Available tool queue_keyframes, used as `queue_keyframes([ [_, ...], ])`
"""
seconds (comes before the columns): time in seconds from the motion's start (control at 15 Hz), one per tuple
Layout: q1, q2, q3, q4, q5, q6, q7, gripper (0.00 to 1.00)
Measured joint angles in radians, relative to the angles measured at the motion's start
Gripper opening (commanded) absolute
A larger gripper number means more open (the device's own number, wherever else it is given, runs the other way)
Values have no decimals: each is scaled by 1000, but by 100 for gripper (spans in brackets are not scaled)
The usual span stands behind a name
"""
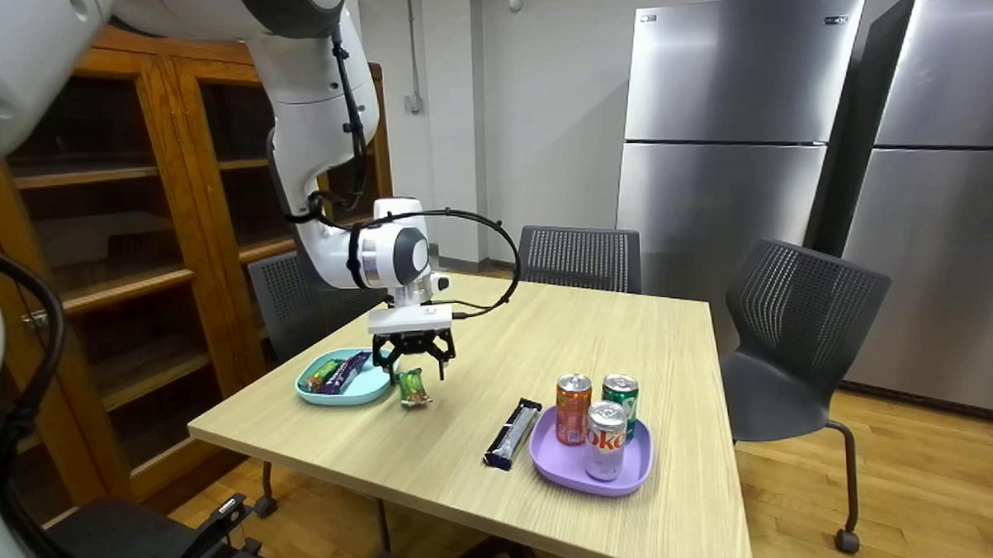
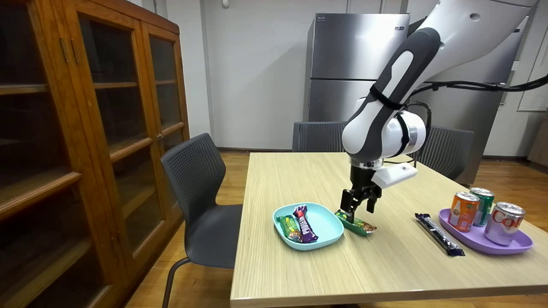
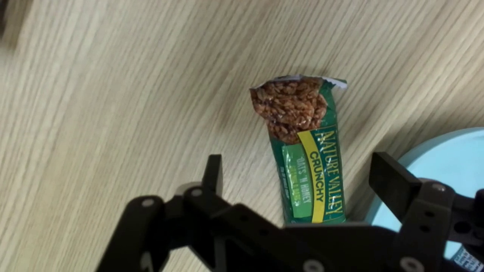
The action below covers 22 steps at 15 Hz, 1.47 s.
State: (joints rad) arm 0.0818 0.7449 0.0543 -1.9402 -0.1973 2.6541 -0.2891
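Over a pale bench (image 1: 499,345), a gripper (image 1: 417,376) is hanging astride a green-wrapped bar (image 3: 312,166), its jaws spread wide and holding nothing. The bar is lying flat on the wood, just beside a blue plate (image 2: 327,224), and the wrist view is showing a gap on either side of it, with the plate-side finger (image 3: 393,185) sitting nearer than its partner. Neither finger is visibly touching the wrapper, though how high the tips are standing over the bench is hard to tell. A clean grasp seems to be calling for a straight descent and a small shift to even out those two gaps, but the plate's rim is crowding that side, so caution looks wise: a finger catching the rim could end up dragging the plate. The jaws are facing each other roughly across the bar's narrow width, a favorable angle, and a gentle squeeze near mid-length would likely be sparing contents that the wrapper is billing as "Crunchy." In both exterior views, two packets (image 2: 305,225) are resting on the blue plate, while farther along the bench a dark bar (image 1: 513,434) is lying beside a purple plate (image 1: 563,465) bearing three cans (image 1: 606,449).
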Motion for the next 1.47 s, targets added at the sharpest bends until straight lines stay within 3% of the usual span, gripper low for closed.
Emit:
queue_keyframes([
  [0.8, 15, 21, 0, 1, -69, 0, -8, 100],
  [0.87, 15, 21, 0, 1, -70, 0, -8, 75],
  [0.93, 15, 21, 0, 1, -70, 0, -8, 74],
  [1.33, 15, 21, 0, 4, -70, 0, -9, 27],
  [1.47, 15, 22, 1, 4, -70, 0, -9, 16],
])
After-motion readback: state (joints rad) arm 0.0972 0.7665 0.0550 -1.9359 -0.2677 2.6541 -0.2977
